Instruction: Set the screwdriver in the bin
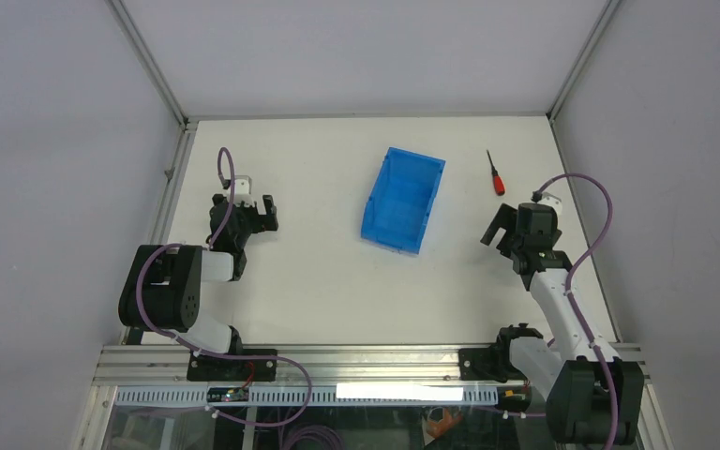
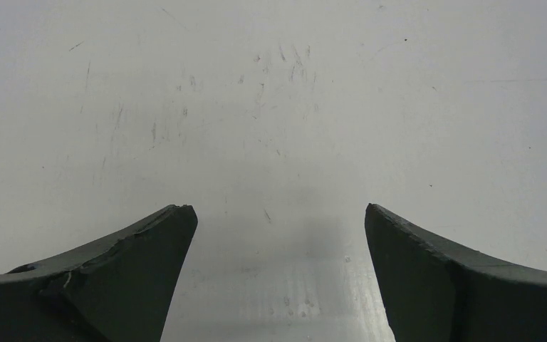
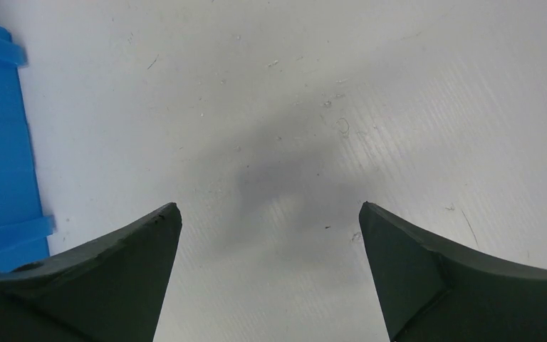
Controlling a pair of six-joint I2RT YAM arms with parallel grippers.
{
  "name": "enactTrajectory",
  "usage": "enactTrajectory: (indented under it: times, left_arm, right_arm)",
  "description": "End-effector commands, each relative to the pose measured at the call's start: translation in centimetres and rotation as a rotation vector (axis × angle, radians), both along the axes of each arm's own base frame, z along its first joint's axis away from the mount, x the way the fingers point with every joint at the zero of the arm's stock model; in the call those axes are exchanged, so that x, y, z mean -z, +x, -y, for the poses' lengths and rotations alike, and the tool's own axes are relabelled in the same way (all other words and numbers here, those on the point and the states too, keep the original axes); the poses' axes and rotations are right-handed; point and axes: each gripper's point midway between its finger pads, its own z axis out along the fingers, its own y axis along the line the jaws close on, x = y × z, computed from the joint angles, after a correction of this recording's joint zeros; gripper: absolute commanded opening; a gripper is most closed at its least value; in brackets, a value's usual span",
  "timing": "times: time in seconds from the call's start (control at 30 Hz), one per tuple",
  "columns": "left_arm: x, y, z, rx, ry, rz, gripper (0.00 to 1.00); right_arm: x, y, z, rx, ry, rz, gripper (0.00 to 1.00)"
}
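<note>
- The screwdriver (image 1: 495, 174) lies flat on the table (image 1: 319, 281) at the far right, its red handle nearer and its thin black shaft pointing away.
- The bin (image 1: 403, 199) sits near the middle of the table, left of the screwdriver and well apart from it. It is turned at a slight angle, with nothing inside.
- The right gripper (image 1: 495, 230) hangs over the table just nearer than the screwdriver, well to the right of the bin's near right corner. It touches neither.
- In the right wrist view, the right gripper (image 3: 267, 210) has its jaws spread wide over bare, scuffed table. It holds nothing, and a blue edge of the bin (image 3: 0, 142) shows at the left.
- The left gripper (image 1: 264, 208) is over the left part of the table, well apart from the bin.
- In the left wrist view, the left gripper (image 2: 278, 214) is also spread wide and empty, with only scratched table between its fingers.
</note>
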Motion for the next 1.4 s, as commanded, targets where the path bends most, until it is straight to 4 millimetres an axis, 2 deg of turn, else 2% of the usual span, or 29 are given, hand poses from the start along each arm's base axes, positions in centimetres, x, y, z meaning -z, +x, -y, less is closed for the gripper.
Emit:
enactTrajectory:
  times: [0.0, 0.17, 0.3, 0.43, 0.5, 0.53, 0.57, 0.6, 0.7, 0.77, 0.87, 1.03, 1.2, 1.37]
  left_arm:
    - [-1.6, 0.3, 0.7, 0.016, -0.021, 0.052, 0.99]
    - [-1.6, 0.3, 0.6, 0.014, -0.021, 0.053, 0.99]
    - [-1.5, 0.3, 0.6, 0.015, -0.021, 0.051, 0.99]
    - [-1.6, 0.3, 0.7, 0.016, -0.021, 0.053, 0.99]
    - [-1.6, 0.2, 0.7, 0.016, -0.021, 0.052, 0.99]
    - [-1.6, 0.3, 0.6, 0.015, -0.021, 0.051, 0.99]
    - [-1.5, 0.2, 0.7, 0.015, -0.021, 0.051, 0.99]
    - [-1.6, 0.3, 0.7, 0.015, -0.021, 0.052, 0.99]
    - [-1.6, 0.3, 0.6, 0.014, -0.021, 0.052, 0.99]
    - [-1.6, 0.3, 0.6, 0.015, -0.021, 0.052, 0.99]
    - [-1.6, 0.3, 0.7, 0.016, -0.021, 0.052, 0.99]
    - [-1.6, 0.3, 0.7, 0.016, -0.021, 0.052, 0.99]
    - [-1.6, 0.3, 0.7, 0.016, -0.021, 0.052, 0.99]
    - [-1.6, 0.3, 0.6, 0.014, -0.021, 0.052, 0.99]
  right_arm:
    - [-2.6, 1.7, -0.3, -0.004, -0.012, 0.076, 0.99]
    - [-3.9, 2.8, -0.7, -0.057, -0.024, 0.060, 0.99]
    - [-6.6, 5.2, -0.6, -0.100, -0.064, 0.044, 0.99]
    - [-9.1, 9.2, -0.2, -0.140, -0.116, 0.051, 0.99]
    - [-9.7, 11.4, -0.3, -0.174, -0.122, 0.028, 0.99]
    - [-8.8, 12.7, -0.3, -0.184, -0.116, -0.015, 0.99]
    - [-9.5, 13.8, -0.5, -0.201, -0.114, -0.011, 0.99]
    - [-8.3, 15.0, -0.6, -0.218, -0.112, -0.058, 0.99]
    - [-6.7, 18.1, -0.4, -0.234, -0.123, -0.141, 0.99]
    - [-6.3, 20.3, 0.8, -0.227, -0.124, -0.164, 0.99]
    - [-4.0, 22.2, 2.0, -0.223, -0.107, -0.237, 0.99]
    - [0.2, 23.6, 2.5, -0.241, -0.056, -0.334, 0.95]
    - [3.9, 23.4, 2.4, -0.260, -0.030, -0.404, 0.89]
    - [6.3, 23.1, 2.3, -0.272, -0.017, -0.438, 0.75]
